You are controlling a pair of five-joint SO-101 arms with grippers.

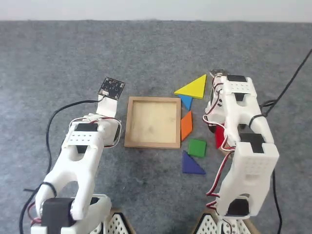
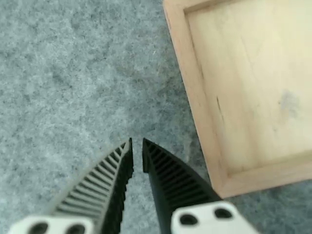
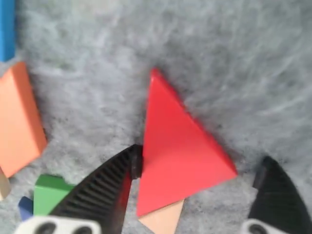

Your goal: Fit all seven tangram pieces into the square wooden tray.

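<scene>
The square wooden tray (image 1: 153, 143) lies empty mid-table; its corner shows in the left wrist view (image 2: 195, 92). Just right of it lie a yellow triangle (image 1: 193, 87), a small blue triangle (image 1: 185, 101), an orange parallelogram (image 1: 186, 125), a green square (image 1: 197, 147) and a dark blue triangle (image 1: 191, 164). A red triangle (image 3: 178, 148) lies partly over a tan piece (image 3: 163, 220). My right gripper (image 3: 200, 168) is open astride the red triangle, one finger (image 3: 122, 170) touching its edge. My left gripper (image 2: 137, 145) hovers shut and empty over carpet beside the tray's near left corner.
Grey carpet covers the table. The small black circuit board (image 1: 111, 88) of my left wrist camera is left of the tray's far corner. In the right wrist view the orange parallelogram (image 3: 19, 119), green square (image 3: 48, 192) and blue piece (image 3: 7, 29) lie close to the red triangle.
</scene>
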